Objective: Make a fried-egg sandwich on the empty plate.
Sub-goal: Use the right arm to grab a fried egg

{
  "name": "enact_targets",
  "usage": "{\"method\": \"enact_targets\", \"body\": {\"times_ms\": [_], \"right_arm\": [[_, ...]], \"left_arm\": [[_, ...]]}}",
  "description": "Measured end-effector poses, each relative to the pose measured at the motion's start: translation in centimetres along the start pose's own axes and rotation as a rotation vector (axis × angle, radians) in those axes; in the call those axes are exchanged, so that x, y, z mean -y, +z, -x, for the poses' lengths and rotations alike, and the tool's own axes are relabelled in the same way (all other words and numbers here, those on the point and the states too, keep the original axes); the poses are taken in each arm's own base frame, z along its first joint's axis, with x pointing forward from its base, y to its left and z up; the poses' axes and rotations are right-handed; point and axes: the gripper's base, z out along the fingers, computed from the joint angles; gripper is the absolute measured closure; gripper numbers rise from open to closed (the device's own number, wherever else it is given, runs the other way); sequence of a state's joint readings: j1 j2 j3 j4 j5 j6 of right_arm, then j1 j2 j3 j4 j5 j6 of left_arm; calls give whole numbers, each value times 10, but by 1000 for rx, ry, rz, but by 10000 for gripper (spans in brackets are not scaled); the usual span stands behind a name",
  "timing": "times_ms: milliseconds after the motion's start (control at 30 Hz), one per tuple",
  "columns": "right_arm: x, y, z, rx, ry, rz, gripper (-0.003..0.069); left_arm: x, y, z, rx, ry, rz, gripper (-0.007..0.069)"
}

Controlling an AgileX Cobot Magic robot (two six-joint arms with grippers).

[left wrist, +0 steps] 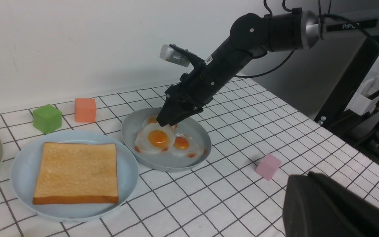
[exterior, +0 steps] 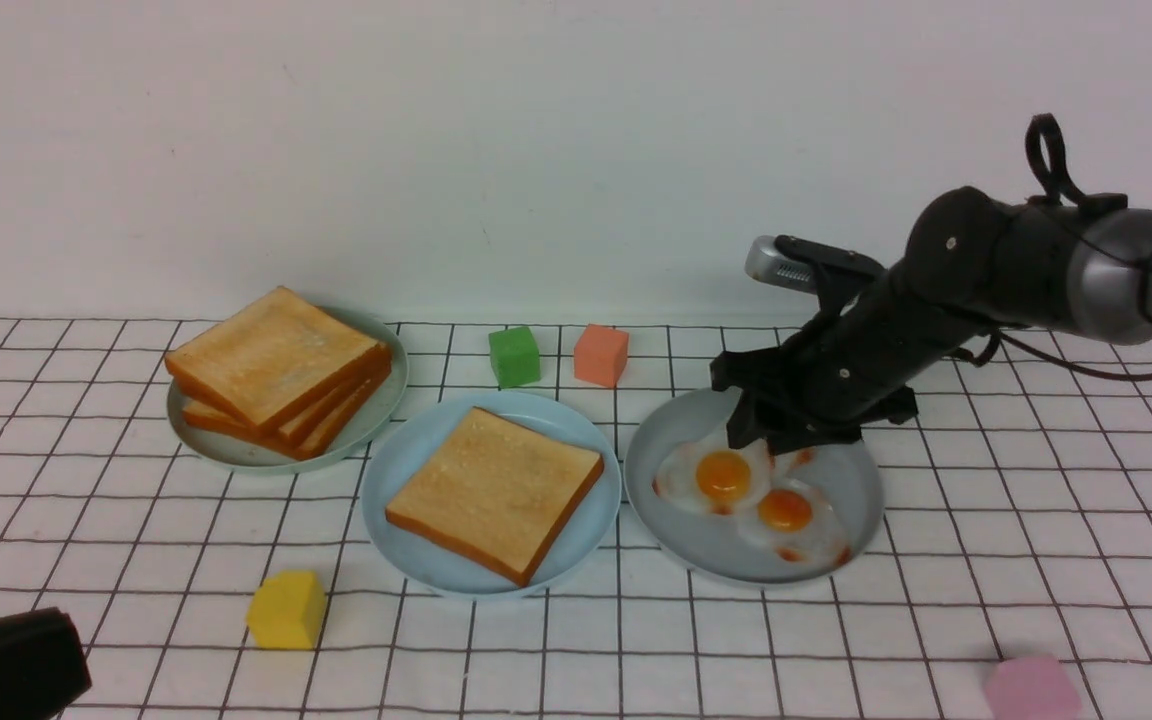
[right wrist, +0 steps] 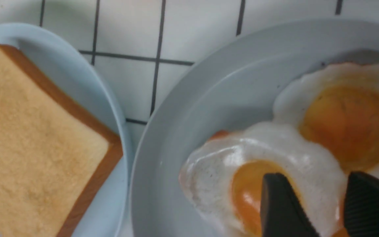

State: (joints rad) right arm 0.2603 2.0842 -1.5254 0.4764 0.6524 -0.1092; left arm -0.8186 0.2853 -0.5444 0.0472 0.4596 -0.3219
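The left gripper (exterior: 6, 665) sits lowest in the near corner, jaws pressed together, holding nothing. Four blocks lie on the gridded table (exterior: 1036, 520): a yellow block (exterior: 286, 610), a pink block (exterior: 1031, 688), a green block (exterior: 514, 356) and an orange block (exterior: 601, 354). Three plates stand in a row. The green plate (exterior: 226, 450) bears a toast stack (exterior: 276, 365), seemingly three slices. The blue plate (exterior: 396, 470), in the middle, bears one toast slice (exterior: 494, 492) lying flat. The grey plate (exterior: 856, 480) holds two clearly visible fried eggs (exterior: 726, 478). The right gripper (exterior: 751, 440) dips onto them, jaws spread, egg white showing between the tips.
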Motion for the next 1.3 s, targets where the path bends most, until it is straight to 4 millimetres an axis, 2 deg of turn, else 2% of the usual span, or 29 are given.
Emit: {"method": "enact_targets", "body": {"times_ms": [333,600,933,1133,1200,1300], "right_arm": [[1,0,2,21,14,-11,350],[2,3,-1,-7,43,-13,263],[6,15,-3,-34,60,-12,258],[6,18,-3,-32,69,-8,306],[7,18,-3,-31,69,-9,341],[7,18,-3,-29,56,-10,435]], "left_arm": [[-1,0,-3,-26,0,8,638],[-2,1,-5,-41,-1,13,638],[-2,1,-6,-45,-1,14,638],[-2,1,-6,-45,0,14,637],[-2,1,-6,-45,0,15,637],[-2,1,-6,-45,1,15,634]]}}
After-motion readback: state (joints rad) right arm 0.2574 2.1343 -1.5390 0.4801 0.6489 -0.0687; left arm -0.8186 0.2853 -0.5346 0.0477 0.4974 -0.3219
